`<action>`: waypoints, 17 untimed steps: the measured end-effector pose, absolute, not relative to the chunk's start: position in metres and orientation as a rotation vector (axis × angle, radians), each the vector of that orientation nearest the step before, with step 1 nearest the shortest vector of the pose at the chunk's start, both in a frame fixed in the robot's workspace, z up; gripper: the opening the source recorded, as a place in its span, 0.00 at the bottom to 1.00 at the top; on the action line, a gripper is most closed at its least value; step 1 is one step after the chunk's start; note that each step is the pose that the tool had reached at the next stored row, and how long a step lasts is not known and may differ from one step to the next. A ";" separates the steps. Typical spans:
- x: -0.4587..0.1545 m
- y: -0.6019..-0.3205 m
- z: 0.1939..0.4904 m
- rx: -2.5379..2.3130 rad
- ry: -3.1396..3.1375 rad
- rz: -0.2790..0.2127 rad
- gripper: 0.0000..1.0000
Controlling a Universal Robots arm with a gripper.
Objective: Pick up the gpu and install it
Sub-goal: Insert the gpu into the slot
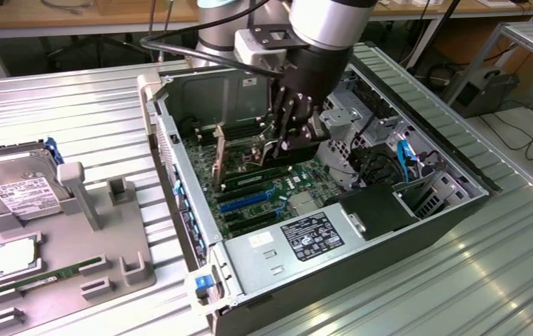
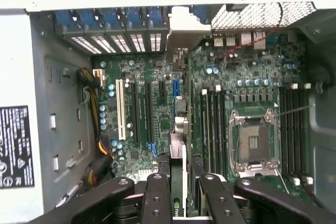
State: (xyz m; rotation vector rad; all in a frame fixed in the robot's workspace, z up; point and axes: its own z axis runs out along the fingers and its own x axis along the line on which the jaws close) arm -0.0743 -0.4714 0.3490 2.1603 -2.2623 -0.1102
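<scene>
The gpu (image 2: pixel 178 153) stands on edge over the motherboard's (image 2: pixel 157 77) expansion slots inside the open computer case (image 1: pixel 178 210). I see it edge-on as a thin dark board running from its pale bracket (image 2: pixel 182 24) at the case's slotted rear wall back to my gripper (image 2: pixel 182 203). The black fingers (image 2: pixel 157 198) press against both sides of the card's near end, so the gripper is shut on it. In the exterior view the gripper (image 1: pixel 296 143) reaches down low into the middle of the case.
A grey fixture tray (image 1: pixel 108 259) at the exterior view's left carries a silver hard drive (image 1: pixel 19 185), a processor (image 1: pixel 15 255) and a green memory stick (image 1: pixel 47 276). Inside the case sit the power supply (image 1: pixel 308 234), an empty processor socket (image 2: pixel 254 140) and memory slots (image 2: pixel 212 129).
</scene>
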 end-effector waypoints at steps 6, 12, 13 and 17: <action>-0.091 -0.471 0.337 2.168 -2.255 -0.109 0.26; -0.093 -0.464 0.320 2.222 -2.201 -0.108 0.26; -0.093 -0.464 0.318 2.234 -2.188 -0.108 0.26; -0.094 -0.464 0.310 2.248 -2.172 -0.108 0.26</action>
